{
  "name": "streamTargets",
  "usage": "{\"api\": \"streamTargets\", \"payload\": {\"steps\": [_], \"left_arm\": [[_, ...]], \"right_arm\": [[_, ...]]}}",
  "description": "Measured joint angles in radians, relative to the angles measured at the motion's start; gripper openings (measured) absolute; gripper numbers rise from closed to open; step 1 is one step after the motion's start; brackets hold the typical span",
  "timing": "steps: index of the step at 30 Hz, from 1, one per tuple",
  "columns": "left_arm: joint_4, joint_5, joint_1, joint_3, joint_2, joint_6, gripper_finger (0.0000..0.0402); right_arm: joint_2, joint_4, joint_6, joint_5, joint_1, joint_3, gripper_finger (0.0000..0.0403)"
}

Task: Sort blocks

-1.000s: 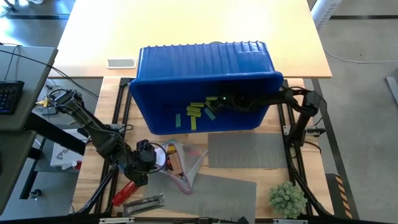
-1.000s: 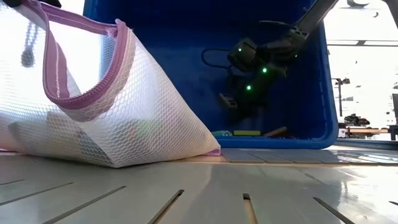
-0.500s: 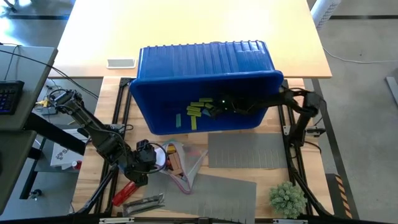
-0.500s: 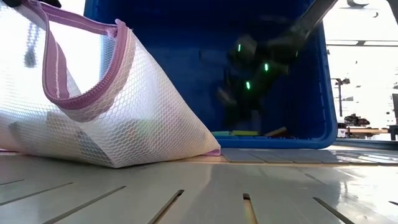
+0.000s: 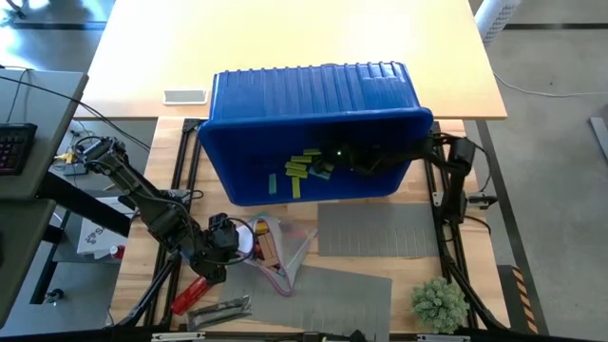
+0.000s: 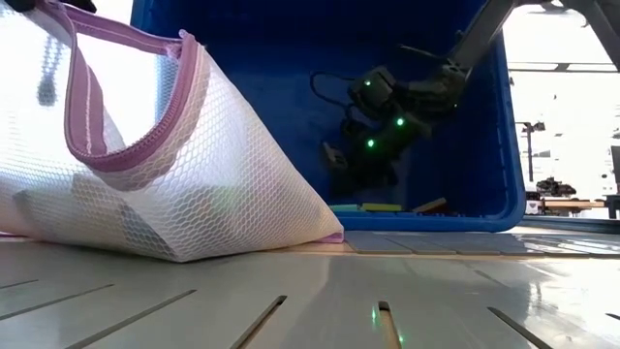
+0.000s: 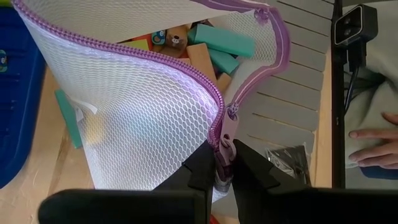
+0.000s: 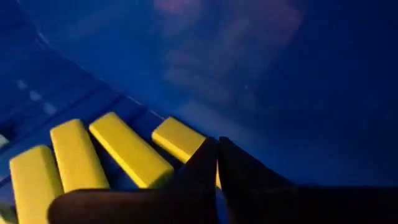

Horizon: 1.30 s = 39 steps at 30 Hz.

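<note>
Yellow blocks (image 8: 127, 149) fill the right wrist view, the right gripper (image 8: 217, 163) pressed together inside the blue bin (image 5: 313, 95). Only the left wrist view shows the left gripper (image 7: 224, 163) pinching the mesh bag's (image 7: 143, 124) zipper.

You are getting even, bright daylight from above, with soft shadows. At table height, glare is blowing out the room behind the blue bin (image 6: 484, 184) and the mesh bag (image 6: 194, 184) is sitting close and soft. Inside the bin the right wrist view is looking dim and blurred.
</note>
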Motion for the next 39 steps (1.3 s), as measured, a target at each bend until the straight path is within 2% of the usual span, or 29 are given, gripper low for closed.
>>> {"api": "streamTargets", "payload": {"steps": [8, 13, 16, 20, 23, 26, 29, 33, 39], "left_arm": [[0.000, -0.001, 0.000, 0.000, 0.002, 0.000, 0.0024], [0.000, -0.002, 0.000, 0.000, 0.002, 0.000, 0.0024], [0.000, -0.002, 0.000, 0.000, 0.003, 0.000, 0.0024], [0.001, -0.002, 0.000, 0.000, 0.004, 0.000, 0.0024], [0.001, -0.001, 0.000, 0.000, 0.007, 0.000, 0.0024], [0.001, -0.001, 0.000, 0.000, 0.008, 0.000, 0.0024], [0.002, 0.000, 0.000, 0.000, 0.011, 0.000, 0.0024], [0.002, 0.001, -0.001, 0.000, 0.011, 0.000, 0.0024], [0.001, 0.000, -0.001, 0.000, 0.011, 0.000, 0.0024]], "right_arm": [[0.087, 0.029, 0.039, 0.056, -0.009, 0.000, 0.0000], [0.107, 0.031, 0.058, 0.023, -0.006, 0.005, 0.0000], [0.061, -0.047, 0.073, -0.047, 0.014, 0.003, 0.0000], [-0.069, -0.235, 0.108, -0.132, 0.051, -0.002, 0.0000], [-0.192, -0.396, 0.109, -0.065, 0.064, -0.001, 0.0000], [-0.284, -0.538, 0.115, 0.077, 0.048, -0.001, 0.0000], [-0.320, -0.592, 0.116, 0.200, 0.022, -0.001, 0.0000], [-0.280, -0.574, 0.109, 0.219, -0.021, -0.001, 0.0000], [-0.111, -0.481, 0.108, 0.187, -0.066, -0.001, 0.0000]]}}
